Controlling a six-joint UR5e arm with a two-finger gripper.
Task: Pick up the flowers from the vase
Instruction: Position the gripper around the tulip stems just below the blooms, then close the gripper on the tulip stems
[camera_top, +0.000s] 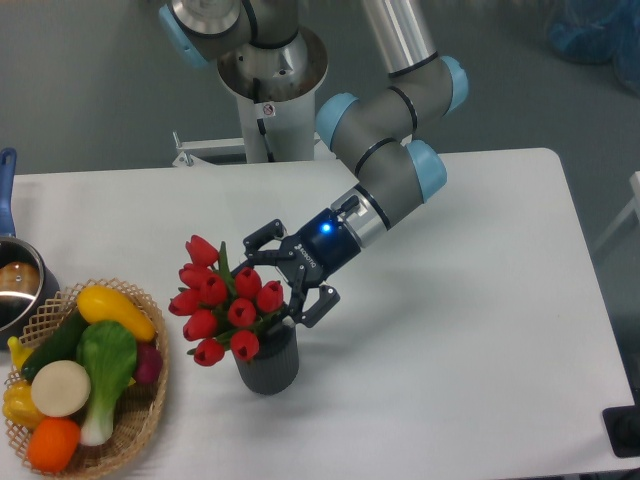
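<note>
Black jointed fingers (262, 237) of the gripper (284, 272) stand spread apart, one pair above and one below, reaching in from the right at the upper right side of the flowers (225, 299). Whether a fingertip touches a bud cannot be told; the lower finger lies just over the rim of the vase (267, 363). Behind the fingers a glossy dark wrist body shows a small blue light, then a steel collar, then matte grey arm tubes with rounded pale-blue caps.

The flowers are smooth, plump red tulip buds packed in a loose cluster, with narrow green leaves poking between them. They sit in the vase and lean out over its left side. The vase is a dark grey cylinder with fine vertical ribs, standing upright on the flat white worktop (450, 330).

Well to the left, at the worktop's edge, a round woven wicker basket (140, 420) holds glossy toy vegetables: a yellow squash, a dark green cucumber, a white-and-green leafy piece, an orange ball. Above it, at the left edge of the view, a shiny steel pot (18, 290) with a blue handle is partly cut off.
</note>
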